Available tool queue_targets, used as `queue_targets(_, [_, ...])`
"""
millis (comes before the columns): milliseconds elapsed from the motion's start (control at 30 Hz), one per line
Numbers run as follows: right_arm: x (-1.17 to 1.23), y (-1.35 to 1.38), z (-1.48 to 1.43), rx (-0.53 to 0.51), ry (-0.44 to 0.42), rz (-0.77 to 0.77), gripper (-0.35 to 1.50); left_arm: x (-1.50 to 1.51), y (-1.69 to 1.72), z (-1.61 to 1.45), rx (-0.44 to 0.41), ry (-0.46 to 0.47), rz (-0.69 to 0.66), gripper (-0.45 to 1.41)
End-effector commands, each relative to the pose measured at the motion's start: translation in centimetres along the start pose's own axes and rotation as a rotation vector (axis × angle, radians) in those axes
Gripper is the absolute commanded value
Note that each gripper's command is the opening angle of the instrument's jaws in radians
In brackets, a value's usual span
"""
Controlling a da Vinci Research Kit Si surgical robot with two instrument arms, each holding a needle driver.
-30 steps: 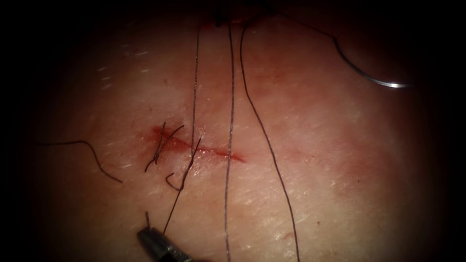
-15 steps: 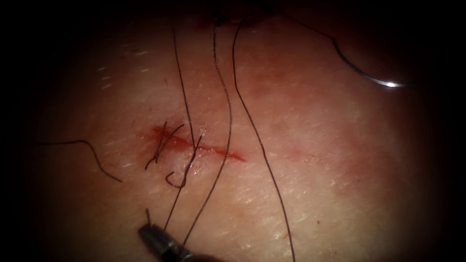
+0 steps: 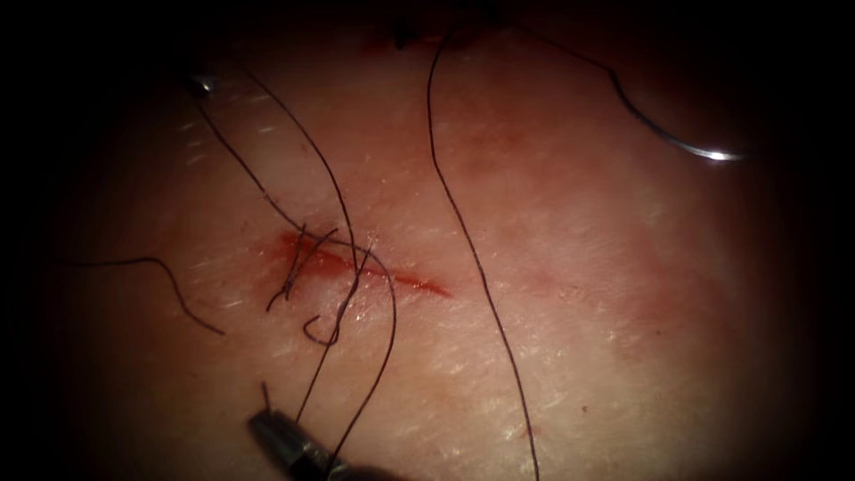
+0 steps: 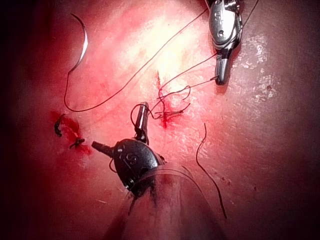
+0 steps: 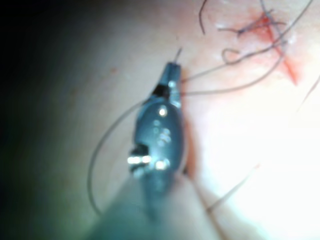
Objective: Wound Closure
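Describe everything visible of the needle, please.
The needle is a thin curved steel-looking arc, shiny near one end, lying free on the tissue right of the cut, not in it. Dark thread trails from its other end. The left end effector and right end effector hold thread, not the needle.

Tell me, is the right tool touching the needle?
Apart. Endoscope view: the needle lies on the tissue far right of the cut; the right tool holds thread below the cut.
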Motion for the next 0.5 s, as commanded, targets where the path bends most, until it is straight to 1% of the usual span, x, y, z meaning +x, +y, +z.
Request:
queue_targets(33, [-0.1,-0.15,0.0,0.008,-0.005,0.006,-0.35,-0.13,0.16,0.13,-0.004,-0.01,0.002,1.24])
queue_targets(100, [-0.11,-0.15,0.0,0.008,-0.004,0.005,-0.35,-0.35,0.29,0.23,-0.016,-0.064,0.081,1.23])
queue_targets(167, [-0.11,-0.15,0.0,0.011,-0.005,0.005,-0.35,-0.44,0.31,0.32,-0.016,-0.105,0.114,1.21])
queue_targets(267, [-0.12,-0.16,0.01,0.014,-0.006,0.005,-0.35,-0.52,0.28,0.44,-0.014,-0.145,0.123,1.14])
queue_targets(400, [-0.12,-0.17,0.01,0.017,-0.008,0.004,-0.35,-0.55,0.15,0.6,0.036,-0.243,0.127,1.04])
queue_targets(433, [-0.12,-0.17,0.01,0.017,-0.008,0.004,-0.35,-0.55,0.11,0.66,0.046,-0.261,0.127,1.04])
queue_targets(500, [-0.13,-0.17,0.01,0.02,-0.008,0.004,-0.35,-0.55,0.04,0.79,0.057,-0.295,0.162,0.96])
